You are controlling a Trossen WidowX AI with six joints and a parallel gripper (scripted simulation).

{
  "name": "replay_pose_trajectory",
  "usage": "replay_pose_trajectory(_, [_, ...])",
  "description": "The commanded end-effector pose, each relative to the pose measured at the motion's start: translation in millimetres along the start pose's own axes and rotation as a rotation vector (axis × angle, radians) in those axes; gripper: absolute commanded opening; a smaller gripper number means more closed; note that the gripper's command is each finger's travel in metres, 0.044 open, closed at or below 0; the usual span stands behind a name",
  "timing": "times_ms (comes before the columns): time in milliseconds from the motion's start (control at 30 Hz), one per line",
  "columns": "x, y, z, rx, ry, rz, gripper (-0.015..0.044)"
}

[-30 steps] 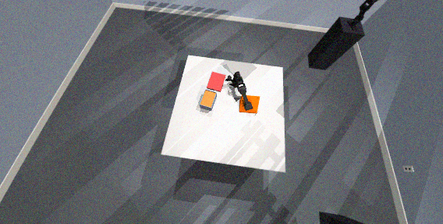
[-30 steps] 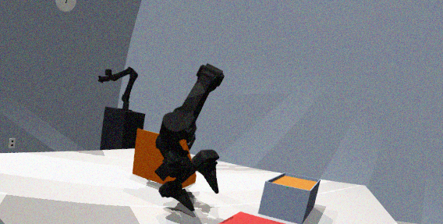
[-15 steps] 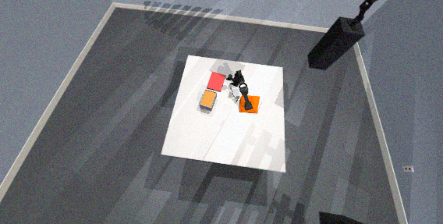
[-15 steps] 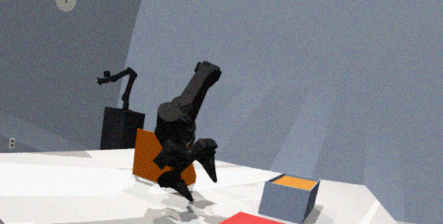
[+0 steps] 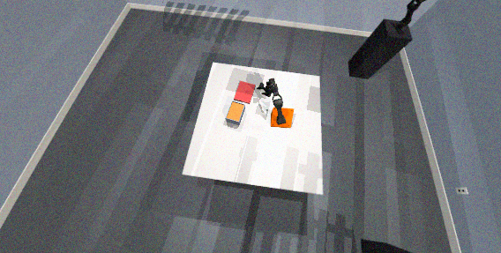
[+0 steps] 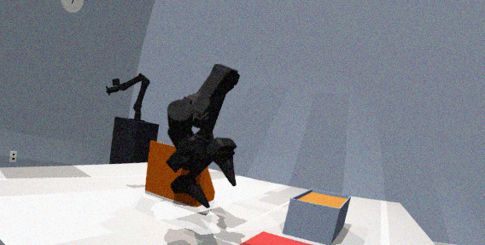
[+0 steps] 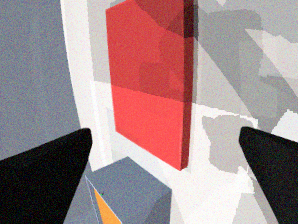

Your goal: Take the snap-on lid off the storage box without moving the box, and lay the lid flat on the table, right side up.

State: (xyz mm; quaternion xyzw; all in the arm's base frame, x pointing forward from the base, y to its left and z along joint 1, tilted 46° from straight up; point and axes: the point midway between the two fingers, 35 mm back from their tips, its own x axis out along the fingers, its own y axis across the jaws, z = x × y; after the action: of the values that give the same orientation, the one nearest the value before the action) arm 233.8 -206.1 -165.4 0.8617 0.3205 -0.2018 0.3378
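Note:
The red lid (image 5: 244, 92) (image 6: 277, 240) (image 7: 150, 107) lies flat on the table beside the storage box, smooth face up. Its underside is hidden, and the exterior view cuts off part of it. The blue-grey storage box (image 6: 309, 221) (image 7: 130, 175) stands upright and open, with an orange surface (image 5: 235, 112) inside its rim. My gripper (image 5: 261, 89) (image 6: 221, 195) (image 7: 167, 135) is wide open and empty. It is above the table, to the side of the lid and apart from it in the top view. The wrist view shows the lid beyond the fingertips.
The white table (image 5: 220, 156) (image 6: 85, 211) carries everything. An orange block (image 5: 287, 122) (image 6: 159, 172) stands at my arm's base. A second black arm on a dark pedestal (image 5: 380, 50) (image 6: 128, 142) stands away from the table. The table's edge runs beyond the lid and box.

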Motion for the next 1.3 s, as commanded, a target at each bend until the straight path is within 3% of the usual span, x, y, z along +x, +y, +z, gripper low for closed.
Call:
replay_pose_trajectory(0, [-9, 8, 1, -0.013, -0.009, 0.004, 0.044])
replay_pose_trajectory(267, [-22, 15, 2, -0.013, -0.01, 0.003, 0.044])
replay_pose_trajectory(1267, [-17, 10, 0, -0.012, -0.009, 0.003, 0.044])
